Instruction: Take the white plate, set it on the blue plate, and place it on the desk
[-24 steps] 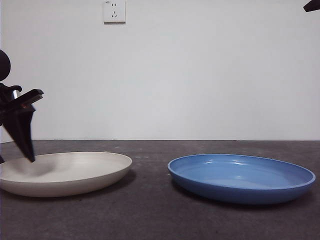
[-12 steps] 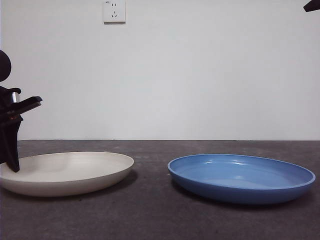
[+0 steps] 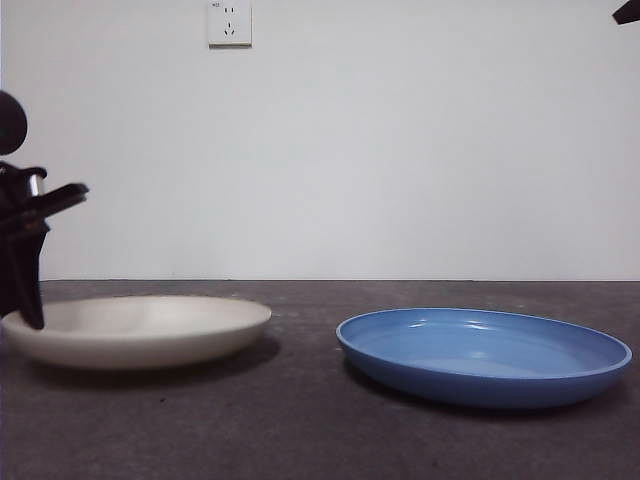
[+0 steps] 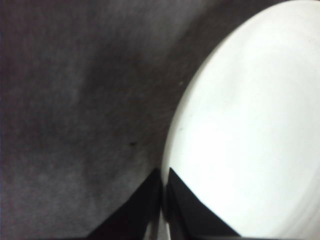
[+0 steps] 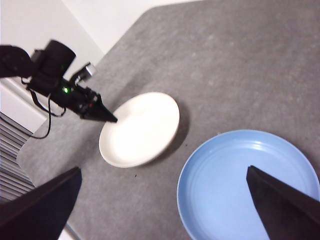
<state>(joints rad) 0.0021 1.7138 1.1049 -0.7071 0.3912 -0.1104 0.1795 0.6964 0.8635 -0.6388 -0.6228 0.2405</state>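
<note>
Left gripper (image 3: 25,310) pinches the left rim of the round matte cream white plate (image 3: 140,330), just clear of the dark grey desk (image 3: 300,430) beside the glossy blue plate (image 3: 485,355); lift level; right gripper (image 5: 160,210) waits, spread.

Desk (image 3: 300,430): dark grey, mottled, matte, ran back to white wall. Blue plate (image 3: 484,355) sat flat on desk, right side in front view. White plate (image 3: 140,330) stood well apart from blue, at left; shadow spread beneath it, near edge looked raised off desk; whether far edge touched surface could not be told.
</note>
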